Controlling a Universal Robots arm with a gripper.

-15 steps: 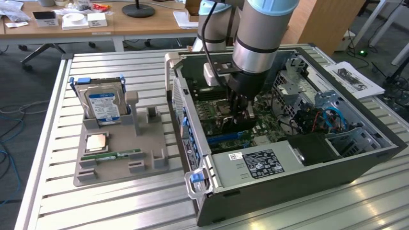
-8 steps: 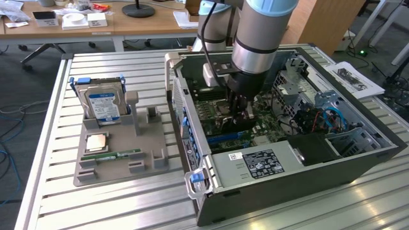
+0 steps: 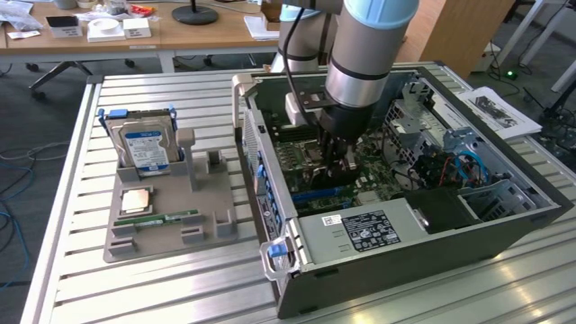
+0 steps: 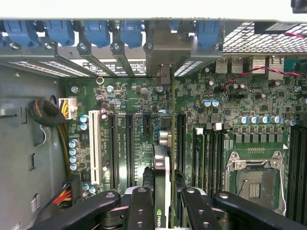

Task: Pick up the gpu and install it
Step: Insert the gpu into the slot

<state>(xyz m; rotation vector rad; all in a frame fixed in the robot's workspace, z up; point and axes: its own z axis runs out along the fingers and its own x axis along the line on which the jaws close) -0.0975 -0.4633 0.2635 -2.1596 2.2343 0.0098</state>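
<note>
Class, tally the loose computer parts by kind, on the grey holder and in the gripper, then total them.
Hard drive: 1
Processor chip: 1
Memory stick: 1
Graphics card, in the gripper: 1
Total: 4

We are seeing the arm hanging nearly upright, entering the exterior view at about 12 o'clock and slanting slightly toward 7 o'clock on its way down, with the dark wrist sitting toward 1 o'clock of the picture's centre. Below it the gripper is pointing straight down toward 6 o'clock. Its black fingers are pressing against both faces of the gpu, clamping the card edge-on between them.
</note>
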